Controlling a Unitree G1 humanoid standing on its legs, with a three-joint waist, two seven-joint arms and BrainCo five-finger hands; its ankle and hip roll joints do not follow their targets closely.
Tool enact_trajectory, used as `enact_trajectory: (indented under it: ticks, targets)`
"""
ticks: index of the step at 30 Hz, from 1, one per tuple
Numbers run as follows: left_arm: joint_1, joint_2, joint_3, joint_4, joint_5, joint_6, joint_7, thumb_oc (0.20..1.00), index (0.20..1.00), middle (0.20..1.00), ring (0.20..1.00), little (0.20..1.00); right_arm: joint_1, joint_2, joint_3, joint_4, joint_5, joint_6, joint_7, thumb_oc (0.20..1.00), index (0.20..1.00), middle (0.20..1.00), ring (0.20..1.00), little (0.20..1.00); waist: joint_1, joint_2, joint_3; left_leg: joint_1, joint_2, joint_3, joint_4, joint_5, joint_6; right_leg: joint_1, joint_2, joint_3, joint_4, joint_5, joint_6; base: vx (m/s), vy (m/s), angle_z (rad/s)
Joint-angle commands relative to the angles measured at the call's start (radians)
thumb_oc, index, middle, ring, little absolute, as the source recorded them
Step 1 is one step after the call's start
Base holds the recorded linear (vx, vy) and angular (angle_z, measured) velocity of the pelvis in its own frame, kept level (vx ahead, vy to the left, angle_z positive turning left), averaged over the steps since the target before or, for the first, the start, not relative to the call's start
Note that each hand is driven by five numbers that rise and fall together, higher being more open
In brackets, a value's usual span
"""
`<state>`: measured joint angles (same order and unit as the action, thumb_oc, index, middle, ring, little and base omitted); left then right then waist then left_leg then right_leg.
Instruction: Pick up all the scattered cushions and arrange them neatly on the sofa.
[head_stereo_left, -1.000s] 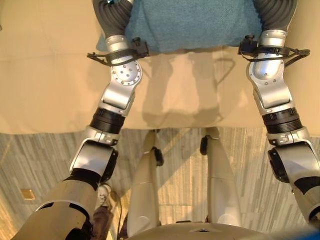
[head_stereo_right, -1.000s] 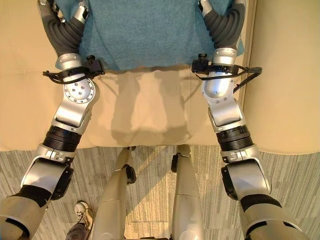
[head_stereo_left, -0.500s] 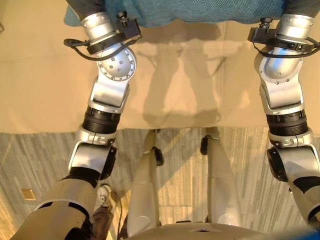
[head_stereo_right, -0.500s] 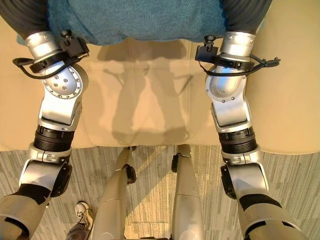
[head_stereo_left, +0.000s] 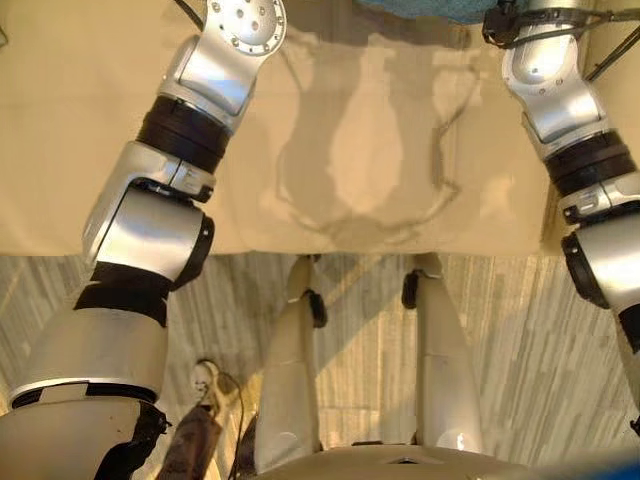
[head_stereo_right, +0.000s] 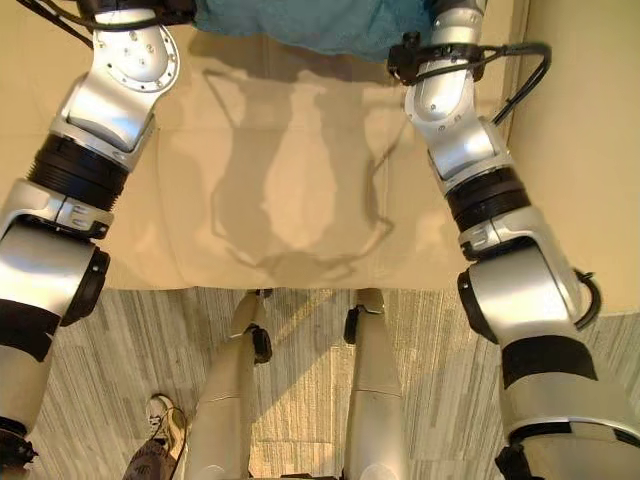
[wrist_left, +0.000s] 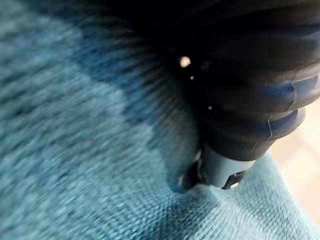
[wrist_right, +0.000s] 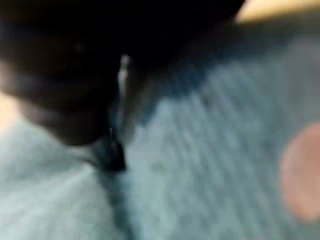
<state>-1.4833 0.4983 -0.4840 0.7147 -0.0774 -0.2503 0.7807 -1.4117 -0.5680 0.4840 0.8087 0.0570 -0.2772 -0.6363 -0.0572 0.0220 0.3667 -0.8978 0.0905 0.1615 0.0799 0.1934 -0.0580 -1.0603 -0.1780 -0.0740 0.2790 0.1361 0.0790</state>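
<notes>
Teal cushion (head_stereo_right: 300, 22) above beige sofa (head_stereo_right: 290, 200); both hands pressed into it, finger state unreadable.

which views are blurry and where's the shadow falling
Right wrist view: heavily blurred, the teal cushion a soft smear. Left wrist view: cushion weave sharp near the left hand, blurred elsewhere. Eye views: sharp, with a dark shadow on the beige sofa.

Coarse-woven teal cloth cushion (wrist_left: 75, 150)

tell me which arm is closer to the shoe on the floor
Left. The shoe sits on the floor right by the left arm's near end; the right arm comes in from the opposite side, well away from it.
</notes>
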Motion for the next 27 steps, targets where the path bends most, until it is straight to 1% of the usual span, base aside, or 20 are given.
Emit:
enact_trajectory:
  ticks: [1,3,6,11,12,13,14,15,16,17,18,19,20,21,22,23,24,25,26,27]
  targets:
    - [-0.144,-0.066,-0.057,-0.032,-0.030,-0.106,-0.091,0.200,0.200,0.200,0.200,0.200,-0.184,0.076,0.043,-0.063,-0.007,-0.035,0.013,0.200,0.200,0.200,0.200,0.200,-0.006,-0.026,-0.036,-0.006,0.005,-0.025,0.041,-0.122,-0.045,0.089,-0.009,-0.019,-0.061,-0.069,0.101,-0.06,-0.049,0.08]
    - [-0.138,-0.077,-0.060,-0.013,-0.049,-0.107,-0.105,0.200,0.200,0.200,0.200,0.200,-0.187,0.075,0.047,-0.047,0.003,-0.032,0.022,0.200,0.200,0.200,0.200,0.200,-0.003,-0.027,-0.034,-0.009,0.004,-0.026,0.036,-0.116,-0.047,0.086,-0.008,-0.022,-0.065,-0.066,0.101,-0.05,-0.062,0.09]
    - [-0.064,-0.135,-0.036,0.038,-0.124,-0.106,-0.155,0.200,0.200,0.200,0.200,0.200,-0.195,0.060,0.070,0.027,0.033,0.002,0.036,0.200,0.200,0.200,0.200,0.200,0.005,-0.035,-0.020,-0.033,0.002,-0.028,0.021,-0.101,-0.049,0.069,-0.003,-0.029,-0.089,-0.056,0.102,-0.02,-0.080,0.05]
    - [-0.003,-0.204,-0.019,0.047,-0.183,-0.107,-0.181,0.200,0.200,0.200,0.200,0.200,-0.172,0.055,0.062,0.022,0.024,0.022,0.030,0.200,0.200,0.200,0.200,0.200,0.000,-0.042,-0.016,-0.046,0.002,-0.033,0.011,-0.089,-0.048,0.052,0.003,-0.026,-0.093,-0.049,0.102,-0.01,-0.032,0.02]
    - [0.001,-0.208,-0.017,0.053,-0.191,-0.105,-0.185,0.200,0.200,0.200,0.200,0.200,-0.168,0.057,0.061,0.021,0.024,0.023,0.030,0.200,0.200,0.200,0.200,0.200,0.000,-0.043,-0.016,-0.047,0.003,-0.034,0.009,-0.088,-0.048,0.049,0.003,-0.026,-0.094,-0.047,0.102,0.04,-0.017,0.00]
    - [-0.001,-0.204,-0.018,0.060,-0.189,-0.099,-0.189,0.200,0.200,0.200,0.200,0.200,-0.161,0.065,0.062,0.021,0.024,0.025,0.036,0.200,0.200,0.200,0.200,0.200,0.000,-0.040,-0.021,-0.035,0.006,-0.044,0.003,-0.113,-0.055,0.055,0.010,-0.016,-0.094,-0.070,0.111,0.05,-0.009,0.00]
    - [-0.009,-0.195,-0.023,0.066,-0.184,-0.096,-0.192,0.200,0.200,0.200,0.200,0.200,-0.161,0.066,0.066,0.022,0.025,0.026,0.043,0.200,0.200,0.200,0.200,0.200,0.001,-0.040,-0.020,-0.037,0.007,-0.044,0.002,-0.112,-0.054,0.053,0.011,-0.014,-0.094,-0.068,0.111,0.00,0.000,0.00]
    - [-0.023,-0.176,-0.033,0.071,-0.170,-0.090,-0.196,0.200,0.200,0.200,0.200,0.200,-0.159,0.066,0.071,0.020,0.025,0.025,0.051,0.200,0.200,0.200,0.200,0.200,-0.002,-0.043,-0.012,-0.054,0.006,-0.034,0.009,-0.088,-0.047,0.041,0.008,-0.021,-0.096,-0.043,0.103,0.00,0.000,0.00]
    - [-0.043,-0.142,-0.042,0.078,-0.164,-0.085,-0.197,0.200,0.200,0.200,0.200,0.200,-0.154,0.067,0.080,0.016,0.033,0.022,0.067,0.492,0.492,0.492,0.492,0.492,0.000,-0.039,-0.019,-0.045,0.008,-0.043,0.004,-0.112,-0.053,0.046,0.014,-0.011,-0.097,-0.063,0.112,-0.03,-0.006,-0.02]
    - [-0.071,-0.094,-0.048,0.066,-0.162,-0.085,-0.196,0.774,0.774,0.774,0.774,0.774,-0.136,0.066,0.081,0.002,0.046,0.019,0.088,1.000,1.000,1.000,1.000,1.000,-0.002,-0.034,-0.017,-0.051,0.010,-0.044,0.010,-0.109,-0.053,0.038,0.015,-0.008,-0.092,-0.062,0.111,-0.03,0.000,-0.04]
    - [-0.075,-0.085,-0.047,0.062,-0.161,-0.085,-0.196,1.000,1.000,1.000,1.000,1.000,-0.128,0.065,0.079,-0.004,0.046,0.018,0.092,1.000,1.000,1.000,1.000,1.000,-0.004,-0.035,-0.010,-0.064,0.010,-0.034,0.017,-0.086,-0.046,0.029,0.010,-0.015,-0.092,-0.039,0.102,-0.02,0.017,-0.05]
    - [-0.081,-0.065,-0.044,0.041,-0.165,-0.090,-0.197,1.000,1.000,1.000,1.000,1.000,-0.108,0.064,0.074,-0.023,0.040,0.019,0.104,1.000,1.000,1.000,1.000,1.000,-0.003,-0.030,-0.019,-0.051,0.013,-0.044,0.015,-0.110,-0.054,0.040,0.015,-0.007,-0.088,-0.063,0.110,-0.08,0.010,-0.06]
    - [-0.081,-0.054,-0.044,0.032,-0.163,-0.090,-0.198,1.000,1.000,1.000,1.000,1.000,-0.093,0.063,0.070,-0.033,0.036,0.020,0.108,1.000,1.000,1.000,1.000,1.000,-0.007,-0.032,-0.013,-0.062,0.012,-0.035,0.024,-0.088,-0.047,0.032,0.011,-0.015,-0.086,-0.042,0.100,-0.01,0.011,-0.04]
    - [-0.080,-0.054,-0.044,0.031,-0.163,-0.090,-0.198,1.000,1.000,1.000,1.000,1.000,-0.091,0.063,0.069,-0.035,0.035,0.021,0.108,1.000,1.000,1.000,1.000,1.000,-0.007,-0.033,-0.013,-0.062,0.012,-0.036,0.024,-0.089,-0.047,0.032,0.011,-0.016,-0.086,-0.042,0.100,0.00,0.000,0.00]
    - [-0.080,-0.012,-0.042,0.002,-0.140,-0.087,-0.198,1.000,1.000,1.000,1.000,1.000,-0.067,0.047,0.063,-0.064,0.016,0.017,0.121,1.000,1.000,1.000,1.000,1.000,-0.006,-0.029,-0.026,-0.052,0.016,-0.046,0.033,-0.119,-0.054,0.041,0.016,-0.006,-0.078,-0.066,0.107,0.00,0.000,0.00]
    - [-0.077,-0.012,-0.041,-0.001,-0.138,-0.085,-0.198,1.000,1.000,1.000,1.000,1.000,-0.064,0.047,0.061,-0.068,0.014,0.019,0.121,1.000,1.000,1.000,1.000,1.000,-0.009,-0.033,-0.018,-0.064,0.014,-0.035,0.041,-0.097,-0.047,0.033,0.012,-0.014,-0.078,-0.044,0.098,0.00,0.036,0.02]
    - [-0.059,0.013,-0.030,-0.016,-0.128,-0.084,-0.197,1.000,1.000,1.000,1.000,1.000,-0.037,0.037,0.047,-0.097,0.003,0.015,0.127,1.000,1.000,1.000,1.000,1.000,-0.010,-0.035,-0.023,-0.064,0.017,-0.036,0.053,-0.105,-0.045,0.035,0.012,-0.012,-0.071,-0.046,0.096,0.00,0.000,0.00]
    - [-0.057,0.013,-0.030,-0.018,-0.128,-0.083,-0.197,1.000,1.000,1.000,1.000,1.000,-0.035,0.037,0.046,-0.099,0.002,0.016,0.128,1.000,1.000,1.000,1.000,1.000,-0.008,-0.033,-0.032,-0.053,0.019,-0.046,0.050,-0.130,-0.052,0.044,0.016,-0.004,-0.069,-0.069,0.105,0.07,0.016,0.00]
    - [-0.044,0.027,-0.021,-0.023,-0.126,-0.082,-0.197,1.000,1.000,1.000,1.000,1.000,-0.014,0.027,0.034,-0.108,-0.001,0.013,0.131,1.000,1.000,1.000,1.000,1.000,-0.009,-0.034,-0.037,-0.053,0.019,-0.046,0.059,-0.135,-0.052,0.046,0.016,-0.004,-0.063,-0.071,0.103,0.00,0.000,0.00]
    - [-0.021,0.043,-0.006,-0.037,-0.130,-0.084,-0.201,1.000,1.000,1.000,1.000,1.000,0.007,0.016,0.024,-0.129,-0.008,0.011,0.139,1.000,1.000,1.000,1.000,1.000,-0.011,-0.037,-0.035,-0.061,0.020,-0.037,0.071,-0.116,-0.044,0.041,0.011,-0.013,-0.059,-0.051,0.093,0.02,0.038,-0.01]
